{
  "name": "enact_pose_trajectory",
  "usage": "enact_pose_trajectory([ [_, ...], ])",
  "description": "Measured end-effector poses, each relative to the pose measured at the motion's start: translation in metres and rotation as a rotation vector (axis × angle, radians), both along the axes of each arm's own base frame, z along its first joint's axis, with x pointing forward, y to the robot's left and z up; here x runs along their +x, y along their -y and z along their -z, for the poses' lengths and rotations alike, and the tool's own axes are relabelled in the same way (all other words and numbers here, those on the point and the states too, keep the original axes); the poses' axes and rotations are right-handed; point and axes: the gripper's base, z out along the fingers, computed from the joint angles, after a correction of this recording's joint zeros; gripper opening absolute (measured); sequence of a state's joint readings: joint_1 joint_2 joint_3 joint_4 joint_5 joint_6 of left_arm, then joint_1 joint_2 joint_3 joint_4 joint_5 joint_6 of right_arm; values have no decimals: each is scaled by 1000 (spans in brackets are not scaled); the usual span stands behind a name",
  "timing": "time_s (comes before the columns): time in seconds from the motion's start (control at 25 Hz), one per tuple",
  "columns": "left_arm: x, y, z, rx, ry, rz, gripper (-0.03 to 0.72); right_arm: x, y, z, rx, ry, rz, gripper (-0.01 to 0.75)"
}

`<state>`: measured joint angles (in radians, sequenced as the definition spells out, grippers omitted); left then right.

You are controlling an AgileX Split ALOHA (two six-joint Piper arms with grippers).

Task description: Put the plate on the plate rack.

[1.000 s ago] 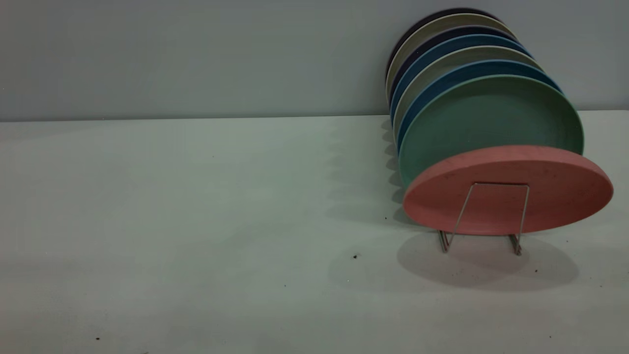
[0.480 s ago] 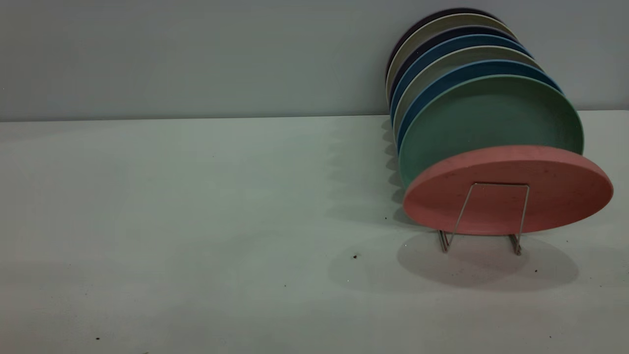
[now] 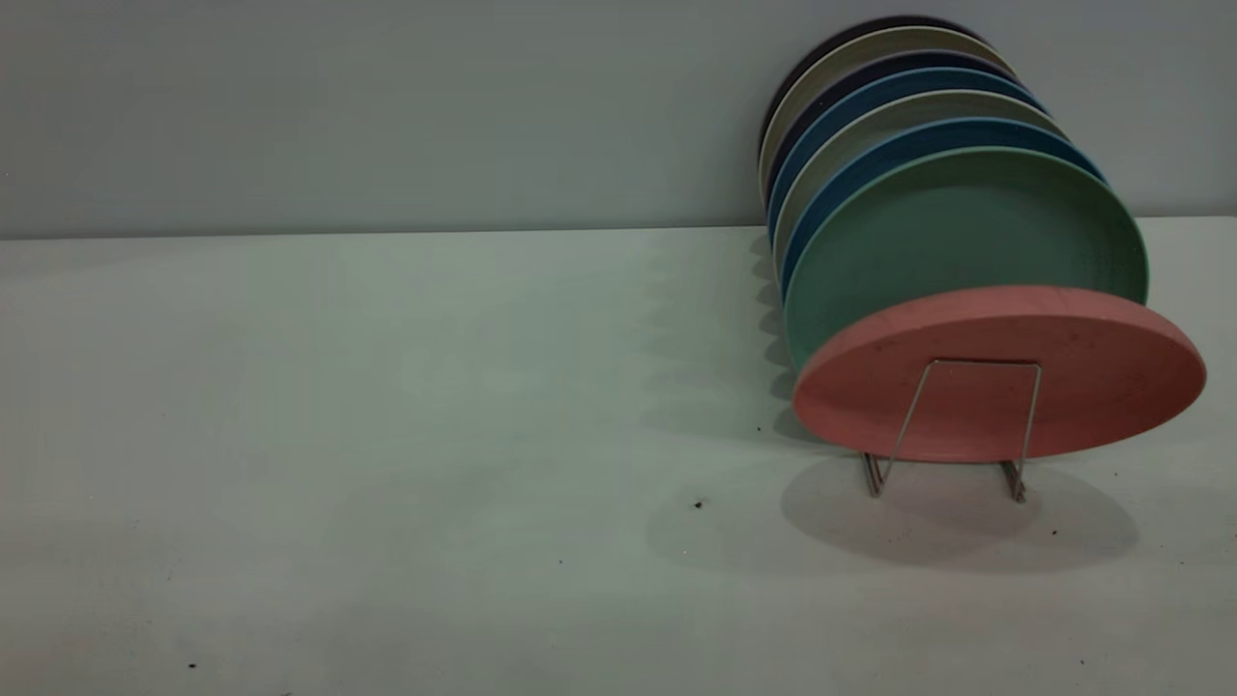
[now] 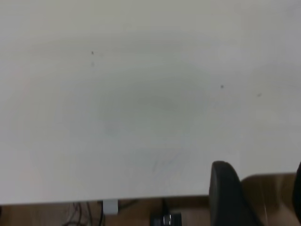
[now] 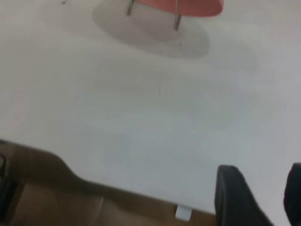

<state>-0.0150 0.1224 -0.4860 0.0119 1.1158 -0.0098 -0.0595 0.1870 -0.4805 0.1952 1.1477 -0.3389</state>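
The salmon-pink plate (image 3: 1000, 372) sits at the front end of the silver wire plate rack (image 3: 1030, 425), tilted far forward against the front loop. Nothing holds it. Its edge and the rack's feet (image 5: 176, 19) also show far off in the right wrist view, where the plate (image 5: 188, 5) is cut by the picture's border. My left gripper (image 4: 261, 197) is open and empty over the table's edge. My right gripper (image 5: 268, 197) is open and empty, well away from the rack. Neither arm shows in the exterior view.
A teal-green plate (image 3: 966, 232) stands right behind the pink one, with several blue and beige plates (image 3: 870, 106) in a row behind it up to the wall. The white table (image 3: 387, 435) stretches left of the rack.
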Motion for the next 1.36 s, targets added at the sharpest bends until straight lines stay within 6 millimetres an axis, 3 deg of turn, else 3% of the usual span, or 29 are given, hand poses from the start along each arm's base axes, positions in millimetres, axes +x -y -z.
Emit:
enact_pose_trajectory([
  [0.36,-20,0,2,-2,130,0,376,-29,-2,-1,-11,197,-1,280],
  [1.36,-20,0,2,-2,130,0,376,-31,-1,0,-3,199,-74,280],
])
